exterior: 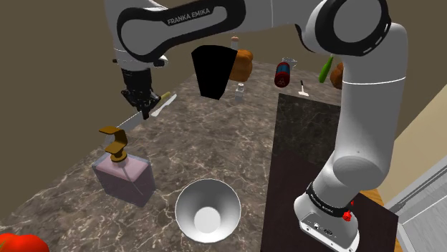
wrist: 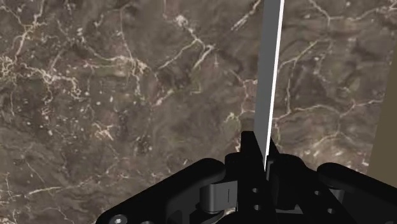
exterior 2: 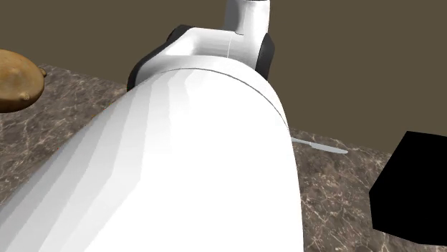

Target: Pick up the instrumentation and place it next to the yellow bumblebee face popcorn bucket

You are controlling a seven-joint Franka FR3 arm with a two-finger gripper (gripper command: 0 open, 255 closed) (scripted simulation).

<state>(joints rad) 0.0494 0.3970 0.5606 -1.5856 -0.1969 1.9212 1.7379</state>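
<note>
**Tool state.** The tool [exterior: 145,107] is closed on the instrument [exterior: 129,123]. In the wrist view the two black fingers [wrist: 251,159] clasp a thin, flat grey blade [wrist: 267,76] between them. The blade runs straight out from the tool [wrist: 266,162], crosswise to the fingers. The pictures do not show whether the blade is clear of the tabletop [wrist: 95,95].

**Instrument position.** In the shoulder view the instrument lies slanted through the tool. Its lower end points toward the soap dispenser [exterior: 125,175] and its upper end toward the black tapered bucket shape [exterior: 213,71]. It sits to that view's left of the bucket shape and does not touch it. In the second exterior view one grey end [exterior 2: 322,147] projects past the white arm [exterior 2: 179,165] toward the black shape [exterior 2: 415,190], with a gap between them.

**Surroundings.**
- The tabletop [exterior: 186,143] is dark brown marble with pale veins.
- The soap dispenser is a pale square bottle with a gold pump, below the tool in the shoulder view.
- A grey bowl [exterior: 208,207] stands just to that view's right of the dispenser.
- A brown rounded item [exterior: 243,66] sits just beside the bucket shape. It appears at the second exterior view's upper left [exterior 2: 14,79].
</note>
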